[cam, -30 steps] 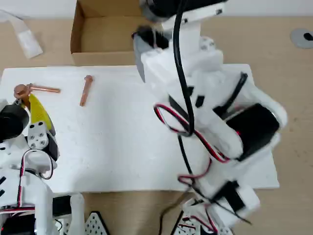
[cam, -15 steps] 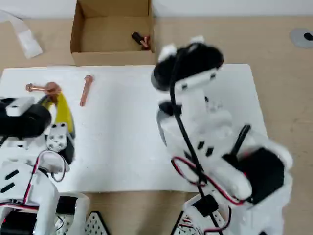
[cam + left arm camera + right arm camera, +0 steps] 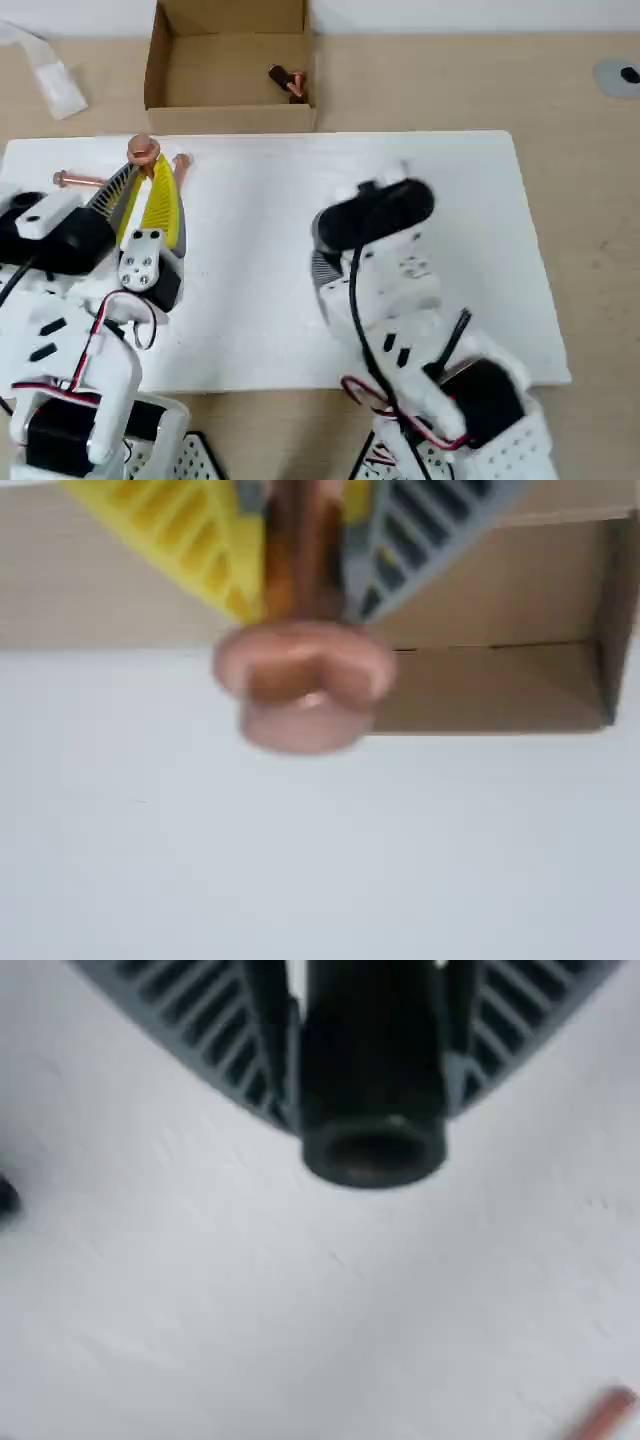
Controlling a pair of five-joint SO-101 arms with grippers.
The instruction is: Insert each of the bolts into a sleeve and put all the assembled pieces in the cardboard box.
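High view: at the far left of the white foam sheet, the left gripper is clamped on a copper flanged bolt. The right gripper, mid-sheet, grips a black tubular sleeve. One assembled piece lies in the brown cardboard box; a loose copper bolt lies left of the left gripper. Mating seems to be the step in hand: next, the arms must meet, with the bolt's shaft lined up with the sleeve's bore.

Robotics lab bench; tan wooden table; white work mat; exposed servo wiring
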